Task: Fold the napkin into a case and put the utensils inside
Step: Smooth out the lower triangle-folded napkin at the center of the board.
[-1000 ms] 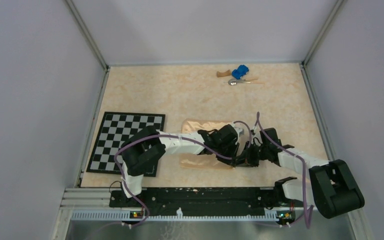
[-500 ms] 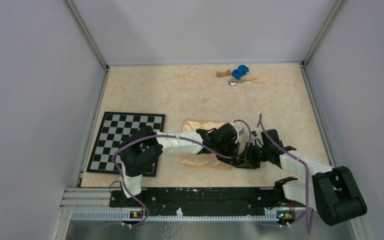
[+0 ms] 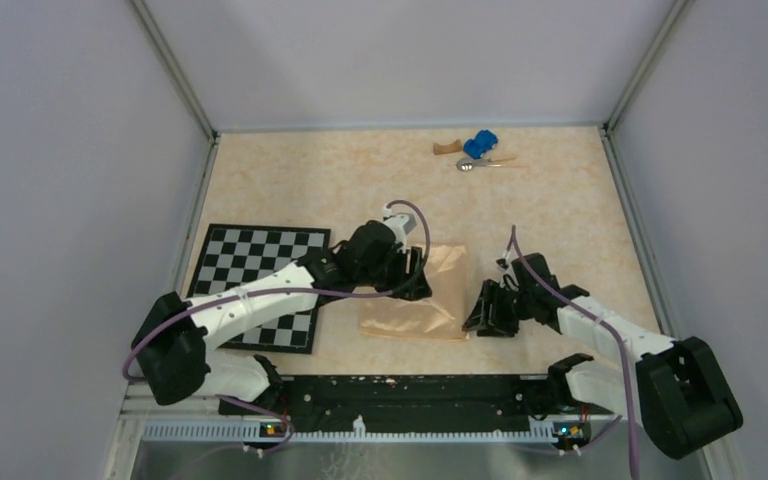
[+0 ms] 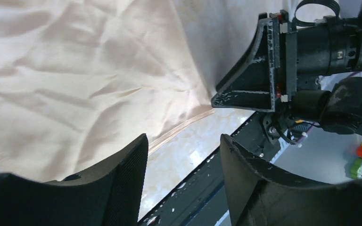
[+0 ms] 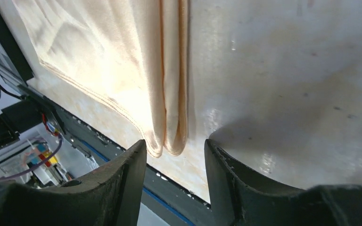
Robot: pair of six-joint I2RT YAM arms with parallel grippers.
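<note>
The peach-orange napkin (image 3: 430, 305) lies folded in layers on the table in front of the arm bases. Its creased cloth (image 4: 75, 80) fills the left wrist view. My left gripper (image 3: 418, 285) hovers over its left half, open, with nothing between the fingers (image 4: 122, 179). My right gripper (image 3: 474, 318) sits just off the napkin's right edge. It is open, and the doubled fold edge (image 5: 172, 108) ends just ahead of its jaws (image 5: 175, 157). The utensils (image 3: 470, 164), a shiny spoon among them, lie at the far back of the table.
A checkerboard mat (image 3: 250, 275) lies to the left of the napkin, partly under my left arm. A blue toy car (image 3: 479, 144) and a brown wooden block (image 3: 447, 148) sit beside the spoon at the back. The black base rail (image 3: 390, 392) runs along the near edge.
Both grippers have opened and let go of the napkin. My left arm has swung back to the left, uncovering the folded cloth. The right gripper has hardly moved and sits just off the cloth's right edge.
</note>
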